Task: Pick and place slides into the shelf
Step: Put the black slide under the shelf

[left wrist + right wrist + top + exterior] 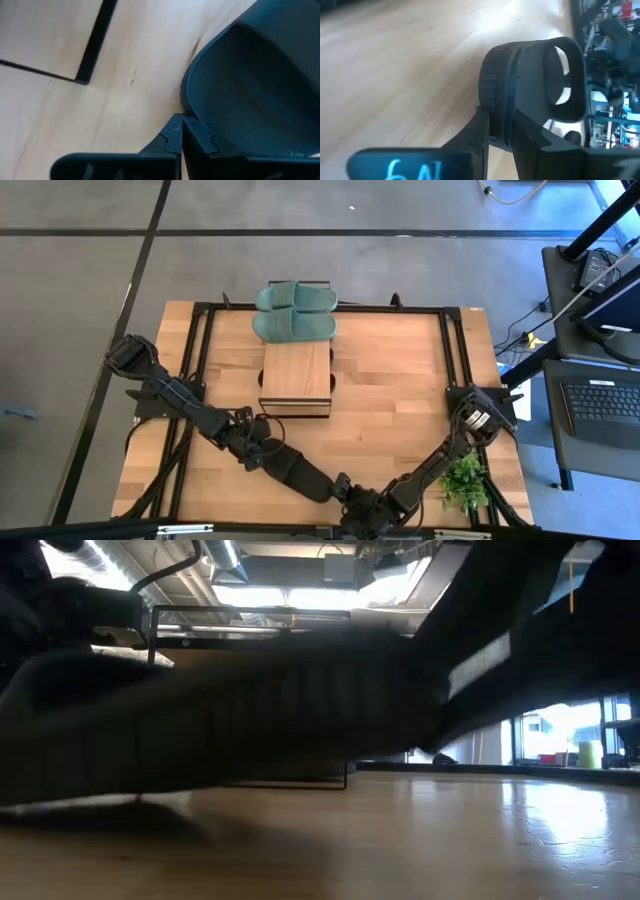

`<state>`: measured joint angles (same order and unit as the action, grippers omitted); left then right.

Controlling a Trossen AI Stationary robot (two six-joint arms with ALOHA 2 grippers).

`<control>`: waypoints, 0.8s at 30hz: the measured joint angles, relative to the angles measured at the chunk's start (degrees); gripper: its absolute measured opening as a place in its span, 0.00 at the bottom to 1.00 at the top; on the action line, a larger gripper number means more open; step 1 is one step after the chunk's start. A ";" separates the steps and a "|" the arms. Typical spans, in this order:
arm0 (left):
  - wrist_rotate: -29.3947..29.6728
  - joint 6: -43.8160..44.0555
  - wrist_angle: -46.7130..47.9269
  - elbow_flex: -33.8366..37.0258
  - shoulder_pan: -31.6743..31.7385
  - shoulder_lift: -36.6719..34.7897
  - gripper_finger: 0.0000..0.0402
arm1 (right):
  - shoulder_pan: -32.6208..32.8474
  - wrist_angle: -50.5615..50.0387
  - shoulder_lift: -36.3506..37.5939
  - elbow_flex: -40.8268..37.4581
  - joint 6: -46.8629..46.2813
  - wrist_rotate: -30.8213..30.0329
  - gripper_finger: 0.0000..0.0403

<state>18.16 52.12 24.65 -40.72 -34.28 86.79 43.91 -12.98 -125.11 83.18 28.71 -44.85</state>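
Two sage green slides (295, 312) lie side by side, soles down, on the far part of the shelf (297, 375). Both arms reach over the table in front of the shelf. My right gripper (505, 132) is shut on a black slide (530, 85) that stands on its side. My left gripper (181, 127) is shut, right beside the rounded end of a black slide (260, 85) that shows its textured footbed. In the low view a dark mass (250, 710) crosses the picture. Other black slides do not show. My right gripper pinches the black slide across its sole edge (495, 107) at one end, a finger (475, 132) on each side. The strap loop (570, 75) stands beyond the fingers. Whether the slide rests on the table, I cannot tell. My left gripper: one finger (200, 137) lies by the slide's rim (187, 97); whether it touches, I cannot tell.
A small green plant (463, 480) stands at the table's near right corner. Black frame rails (195, 370) run along the tabletop's left and right sides. Bare wood lies left and right of the shelf. The shelf's thin black frame (345, 775) shows in the low view.
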 joint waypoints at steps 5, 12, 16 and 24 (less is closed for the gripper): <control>-0.64 -0.13 0.90 -0.14 -0.03 -2.50 0.00 | 0.79 -5.62 3.90 0.01 -9.03 -0.67 0.14; 0.07 -1.69 2.71 -0.16 -0.09 -9.05 0.00 | 2.27 -23.88 9.52 0.02 -29.11 0.39 0.13; 0.13 -3.39 3.05 -0.16 -0.09 -12.28 0.00 | 3.62 -28.96 11.11 0.00 -34.95 3.59 0.12; 0.36 -6.21 2.96 -0.14 -0.04 -17.17 0.00 | 6.54 -34.15 16.72 0.02 -48.84 9.26 0.12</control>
<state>18.52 45.91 27.61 -40.86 -34.33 69.62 50.44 -47.13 -108.39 83.20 -20.13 -35.60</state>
